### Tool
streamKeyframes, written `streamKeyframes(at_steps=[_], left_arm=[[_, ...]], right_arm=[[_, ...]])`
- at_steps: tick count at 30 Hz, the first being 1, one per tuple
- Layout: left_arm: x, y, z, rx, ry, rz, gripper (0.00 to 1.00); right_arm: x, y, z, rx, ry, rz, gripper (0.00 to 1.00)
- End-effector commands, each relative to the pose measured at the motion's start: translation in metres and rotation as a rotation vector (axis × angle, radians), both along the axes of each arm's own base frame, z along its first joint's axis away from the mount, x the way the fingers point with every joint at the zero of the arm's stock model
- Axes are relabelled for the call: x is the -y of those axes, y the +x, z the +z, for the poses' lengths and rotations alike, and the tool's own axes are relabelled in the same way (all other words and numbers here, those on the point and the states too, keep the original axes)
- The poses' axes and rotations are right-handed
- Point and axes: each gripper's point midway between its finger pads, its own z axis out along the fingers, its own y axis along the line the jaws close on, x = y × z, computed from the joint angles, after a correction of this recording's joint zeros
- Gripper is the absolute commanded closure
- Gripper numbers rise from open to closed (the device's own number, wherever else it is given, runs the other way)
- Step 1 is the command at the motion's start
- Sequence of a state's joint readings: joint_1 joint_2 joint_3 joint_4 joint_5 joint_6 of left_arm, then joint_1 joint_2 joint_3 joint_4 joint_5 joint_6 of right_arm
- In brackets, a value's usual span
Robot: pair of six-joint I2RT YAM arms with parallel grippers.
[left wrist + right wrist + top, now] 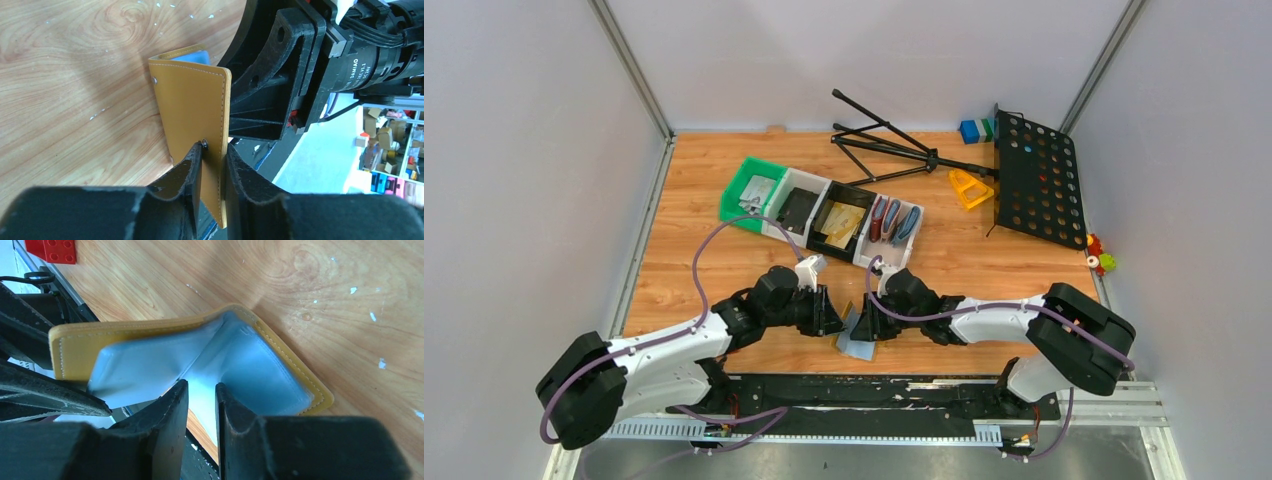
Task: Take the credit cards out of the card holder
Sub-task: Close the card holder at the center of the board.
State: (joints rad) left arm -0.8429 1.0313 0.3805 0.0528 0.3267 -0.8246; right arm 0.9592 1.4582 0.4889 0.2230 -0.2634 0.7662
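The card holder (857, 345) stands open on the wood near the table's front edge, between both grippers. It is mustard-yellow with a pale grey-blue lining. My left gripper (836, 322) is shut on one flap; in the left wrist view the fingers (215, 150) pinch the yellow flap (192, 100) just below its stud. My right gripper (871, 325) is at the open inner side; its jaws (201, 387) stand a narrow gap apart with pale lining (150, 365) between them. No card shows in the holder. Gold-tan cards (844, 222) lie in a black bin.
A row of bins (749, 190) sits behind the grippers, one holding dark-red and blue wallets (894, 220). A black folded stand (894, 150), a perforated black board (1036, 180), a yellow triangle (969, 188) and toy blocks (976, 130) lie at the back right.
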Motion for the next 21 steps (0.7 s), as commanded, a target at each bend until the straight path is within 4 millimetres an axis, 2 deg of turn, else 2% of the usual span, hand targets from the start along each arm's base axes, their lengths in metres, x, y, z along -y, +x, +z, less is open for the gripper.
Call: streamKeyframes(at_steps=[1,3,7,9,10,13,16,21], left_arm=[[0.014,0.000,0.019,0.023,-0.094,-0.032,0.75],[0.014,0.001,0.019,0.023,-0.092,-0.029,0.78],[0.009,0.003,0.013,0.021,-0.061,-0.003,0.80],[0.008,0.003,0.013,0.019,-0.062,0.006,0.79],[0.009,0.003,0.014,0.019,-0.069,0.005,0.77],[0.009,0.002,0.015,0.017,-0.079,0.006,0.70],[0.008,0.002,0.015,0.020,-0.078,0.008,0.69],[0.005,0.000,0.016,0.017,-0.080,0.012,0.72]], right_arm=[[-0.008,0.006,0.008,0.028,0.028,-0.005,0.72],[-0.007,0.006,0.008,0.026,0.029,-0.008,0.71],[-0.002,0.006,0.016,0.052,0.060,-0.037,0.62],[0.002,0.007,0.024,0.066,0.080,-0.054,0.53],[0.003,0.006,0.026,0.068,0.089,-0.058,0.45],[0.002,0.004,0.035,0.059,0.124,-0.068,0.34],[0.002,0.002,0.041,0.033,0.149,-0.088,0.27],[0.006,0.004,0.045,0.003,0.193,-0.162,0.16]])
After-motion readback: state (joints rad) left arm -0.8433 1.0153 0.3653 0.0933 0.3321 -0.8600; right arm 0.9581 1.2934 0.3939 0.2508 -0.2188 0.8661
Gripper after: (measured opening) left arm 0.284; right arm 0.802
